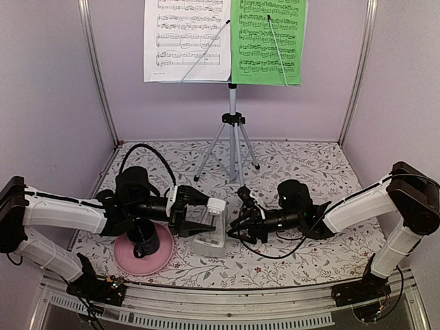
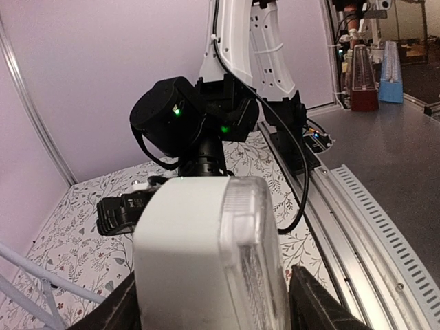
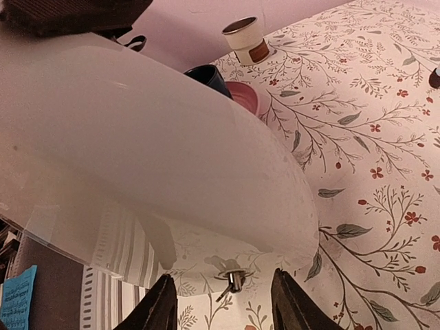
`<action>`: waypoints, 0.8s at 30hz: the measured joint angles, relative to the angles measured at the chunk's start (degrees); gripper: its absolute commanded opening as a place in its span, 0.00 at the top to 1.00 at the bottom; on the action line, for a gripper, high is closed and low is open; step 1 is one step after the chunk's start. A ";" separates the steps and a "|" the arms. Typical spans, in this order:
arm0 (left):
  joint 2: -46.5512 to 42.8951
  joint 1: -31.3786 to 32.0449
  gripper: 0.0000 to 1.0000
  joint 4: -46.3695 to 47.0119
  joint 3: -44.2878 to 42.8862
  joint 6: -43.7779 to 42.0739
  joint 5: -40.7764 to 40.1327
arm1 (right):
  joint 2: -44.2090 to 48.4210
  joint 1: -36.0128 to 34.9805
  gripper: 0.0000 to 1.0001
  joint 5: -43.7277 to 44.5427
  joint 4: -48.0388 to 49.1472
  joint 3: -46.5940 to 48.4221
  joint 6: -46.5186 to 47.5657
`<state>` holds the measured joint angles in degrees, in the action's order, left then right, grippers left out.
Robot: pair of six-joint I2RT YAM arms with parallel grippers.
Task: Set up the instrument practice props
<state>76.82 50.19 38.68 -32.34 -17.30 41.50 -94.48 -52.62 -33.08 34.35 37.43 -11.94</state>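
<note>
You have soft, even light with faint shadows, though the close-up metronome [image 3: 137, 172] blurs (wrist views bend at edges).

The music stand [image 1: 232, 141] stood upright on its silver tripod at the back of the flowered tabletop [image 1: 309, 172], legs spread. Its desk was hidden behind two pages set side by side, held by thin wire arms: the white sheet of music [image 1: 187, 38] on the left and the green sheet of music [image 1: 268, 41] on the right, edges touching. Well in front, near the tabletop's middle, the small white metronome [image 1: 212, 230], with a clear ribbed cover on one face, sat gripped between the fingers of the left claw [image 1: 201, 214].
</note>
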 measured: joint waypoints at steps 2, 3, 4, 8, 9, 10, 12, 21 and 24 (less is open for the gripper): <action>-0.11 0.00 0.82 0.00 -0.07 0.00 -0.02 | -0.66 0.00 0.54 0.46 0.42 -0.02 -0.07; -0.22 0.00 0.82 0.00 -0.09 0.02 -0.02 | -1.09 0.00 0.55 0.66 0.59 -0.02 -0.09; -0.37 0.00 0.82 0.02 -0.09 0.02 -0.02 | -1.46 0.00 0.56 0.90 0.74 -0.07 -0.13; -0.50 0.00 0.82 0.02 -0.11 0.02 -0.02 | -2.29 0.00 0.64 1.11 1.07 -0.11 -0.48; -0.52 0.00 0.82 0.02 -0.11 0.02 -0.02 | -2.43 0.00 0.68 1.11 1.25 -0.11 -0.48; -0.52 0.00 0.82 0.02 -0.11 0.00 -0.02 | -2.47 0.00 0.71 1.14 1.29 -0.11 -0.48; -0.52 0.00 0.82 0.02 -0.13 0.00 -0.07 | -2.47 0.00 0.79 1.11 1.64 -0.13 -0.46; -0.81 0.00 0.82 -0.17 -0.17 0.50 -0.17 | -1.99 -0.22 1.00 1.16 2.80 -0.52 0.63; -1.49 0.00 0.82 -0.48 -0.17 0.50 -0.17 | -1.31 -0.22 1.00 1.20 2.84 -0.74 0.63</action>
<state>75.33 50.19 38.20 -32.51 -16.80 41.32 -95.79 -52.84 -31.88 37.19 36.69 -11.31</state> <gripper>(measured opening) 0.640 0.019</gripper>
